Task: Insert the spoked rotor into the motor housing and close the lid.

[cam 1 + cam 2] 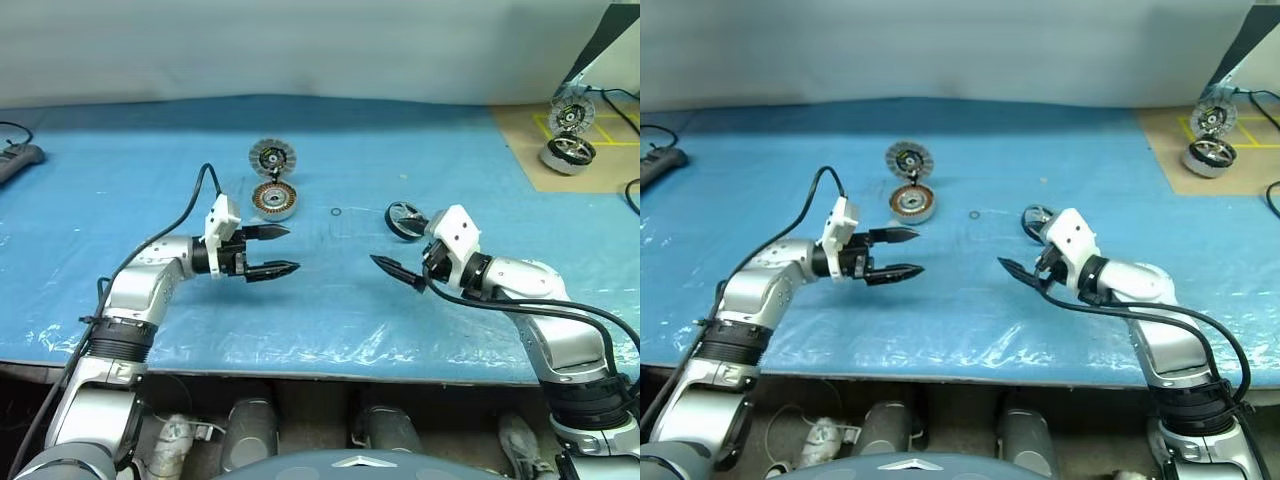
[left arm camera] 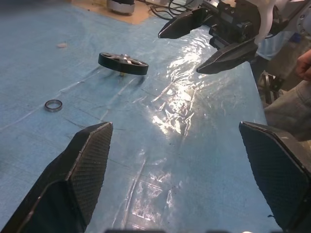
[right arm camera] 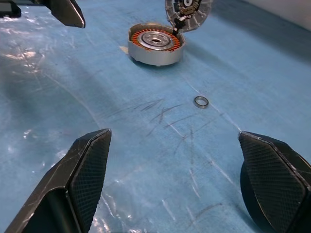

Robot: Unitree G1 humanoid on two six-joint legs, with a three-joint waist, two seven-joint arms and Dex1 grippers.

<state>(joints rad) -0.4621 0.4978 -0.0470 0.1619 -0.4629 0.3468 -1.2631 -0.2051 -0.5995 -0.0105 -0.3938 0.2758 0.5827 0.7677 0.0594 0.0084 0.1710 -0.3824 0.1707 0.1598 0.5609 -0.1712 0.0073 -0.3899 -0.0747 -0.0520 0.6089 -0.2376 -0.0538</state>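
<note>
In the left eye view, one squat silver-grey motor housing (image 1: 273, 200) with copper windings was seen on the blue mat, its one striped round lid (image 1: 269, 157) raised upright behind it. One thin dark spoked rotor (image 1: 406, 219) lay flat just beyond the right gripper (image 1: 396, 270), well apart from the left gripper (image 1: 272, 250). Both jaws stood wide apart, nothing held. One small loose metal ring (image 1: 335, 212) lay between housing and rotor.

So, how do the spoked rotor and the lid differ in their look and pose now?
The spoked rotor is a dark ring, see-through between its spokes; the lid is a solid disc with black-white stripes. The rotor lies by itself on the blue mat; the lid stands raised, joined to the motor housing. Both are round.
</note>
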